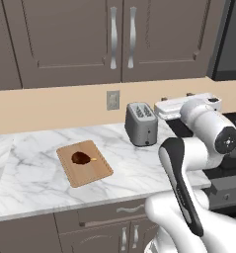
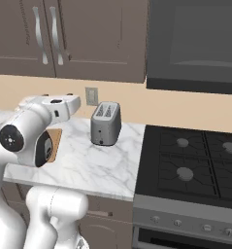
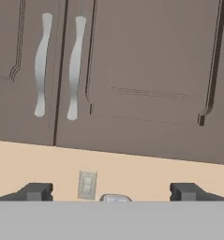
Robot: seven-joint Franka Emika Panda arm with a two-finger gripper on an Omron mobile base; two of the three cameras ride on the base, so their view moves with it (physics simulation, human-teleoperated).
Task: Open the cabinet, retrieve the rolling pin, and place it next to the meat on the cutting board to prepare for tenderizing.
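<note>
The cabinet (image 1: 122, 39) hangs on the far wall above the worktop (image 1: 35, 173), both panelled doors shut, their two curved silver handles (image 1: 122, 37) side by side at the middle seam. In the hand view the same doors (image 3: 132, 75) stand ahead of and above the tool (image 3: 111, 192), well apart from it, with the handles (image 3: 57, 65) up and to the left of the line between the fingertips. The tool's two dark fingertips (image 3: 36, 191) stand far apart at the bottom of that view, spread wide, with nothing between them.

The marble worktop runs left to right under the cabinet, ending at the black stove (image 2: 195, 160) on the right. In the left base view the arm's white hand (image 1: 181, 107) reaches toward the far wall, right of the toaster (image 1: 140, 123) and below the cabinet's right door.

The cutting board (image 1: 84, 162) lies flat on the worktop, left of the toaster and nearer the front edge, turned at a slight angle. It is well to the left of and below the tool. The meat (image 1: 81, 158) sits on the board near its middle, its yellowish bone stub pointing right.

A wall outlet (image 1: 113, 100) sits on the beige backsplash just above and left of the toaster. The rolling pin cannot be seen with the doors closed.
</note>
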